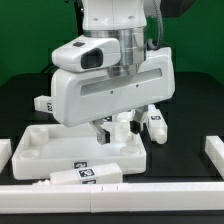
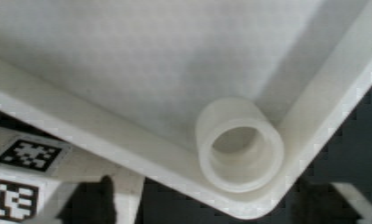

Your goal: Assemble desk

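Note:
The white tray-like tabletop [image 1: 60, 150] lies on the black table, below and behind my gripper [image 1: 113, 128]. In the wrist view its raised rim and one round corner socket [image 2: 245, 150] fill the picture. My gripper [image 2: 241, 205] is open, and that corner reaches into the gap between the two fingers [image 2: 133, 200]. I cannot tell whether a finger touches the rim. One tagged white leg [image 1: 88, 175] lies in front of the tabletop. One leg [image 1: 42, 102] lies at the exterior view's left. Others [image 1: 155, 125] lie at the right, close to the gripper.
White rails border the work area at the front [image 1: 100, 192], the exterior view's right [image 1: 213, 150] and left [image 1: 5, 152]. Black-and-white tags [image 2: 26, 155] show beside the tabletop's corner in the wrist view. A green wall stands behind.

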### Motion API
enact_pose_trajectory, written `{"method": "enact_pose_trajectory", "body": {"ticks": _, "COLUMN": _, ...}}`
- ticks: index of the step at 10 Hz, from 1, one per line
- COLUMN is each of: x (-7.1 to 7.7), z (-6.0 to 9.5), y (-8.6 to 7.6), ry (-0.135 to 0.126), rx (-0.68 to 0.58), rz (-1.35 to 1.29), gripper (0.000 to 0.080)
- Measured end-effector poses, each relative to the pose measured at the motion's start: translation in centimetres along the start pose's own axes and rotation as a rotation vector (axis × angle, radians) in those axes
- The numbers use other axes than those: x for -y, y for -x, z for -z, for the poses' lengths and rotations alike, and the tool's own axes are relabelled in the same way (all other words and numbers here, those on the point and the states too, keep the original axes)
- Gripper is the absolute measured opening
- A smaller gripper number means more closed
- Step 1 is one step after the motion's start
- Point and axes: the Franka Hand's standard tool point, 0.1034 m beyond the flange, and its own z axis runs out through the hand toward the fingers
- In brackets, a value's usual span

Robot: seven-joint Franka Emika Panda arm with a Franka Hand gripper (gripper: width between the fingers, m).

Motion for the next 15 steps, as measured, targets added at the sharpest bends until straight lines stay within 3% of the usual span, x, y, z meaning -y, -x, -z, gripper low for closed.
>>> {"method": "enact_pose_trajectory", "body": {"ticks": 1, "x": -0.4, "z": 0.1, "y": 0.0, "ry": 0.005, "rx": -0.001, "rz": 0.038, "gripper": 0.0584}}
{"method": "enact_pose_trajectory", "body": {"ticks": 2, "x": -1.5, "z": 0.5, "y": 0.0, "ry": 0.017, "rx": -0.011, "rz": 0.122, "gripper": 0.0640}}
{"method": "enact_pose_trajectory", "body": {"ticks": 4, "x": -3.6, "z": 1.3, "y": -1.8, "ry": 0.061, "rx": -0.038, "rz": 0.335, "gripper": 0.0647}}
{"method": "enact_pose_trajectory", "body": {"ticks": 5, "x": -3.4, "z": 1.4, "y": -2.9, "ry": 0.091, "rx": -0.050, "rz": 0.443, "gripper": 0.0648}}
{"method": "enact_pose_trajectory", "body": {"ticks": 6, "x": -2.8, "z": 1.0, "y": -2.8, "ry": 0.089, "rx": -0.057, "rz": 0.434, "gripper": 0.0648}}
{"method": "enact_pose_trajectory", "body": {"ticks": 8, "x": -2.9, "z": 1.0, "y": -2.7, "ry": 0.088, "rx": -0.054, "rz": 0.432, "gripper": 0.0648}}
{"method": "enact_pose_trajectory", "body": {"ticks": 10, "x": -4.2, "z": 0.8, "y": -2.9, "ry": 0.136, "rx": -0.054, "rz": 0.642, "gripper": 0.0648}}
{"method": "enact_pose_trajectory", "body": {"ticks": 12, "x": -5.3, "z": 0.1, "y": -3.4, "ry": 0.141, "rx": -0.031, "rz": 0.814, "gripper": 0.0648}}
{"method": "enact_pose_trajectory", "body": {"ticks": 13, "x": -5.4, "z": -0.4, "y": -3.6, "ry": 0.122, "rx": -0.006, "rz": 0.879, "gripper": 0.0648}}
{"method": "enact_pose_trajectory", "body": {"ticks": 15, "x": -5.5, "z": -0.4, "y": -3.6, "ry": 0.124, "rx": -0.010, "rz": 0.856, "gripper": 0.0648}}
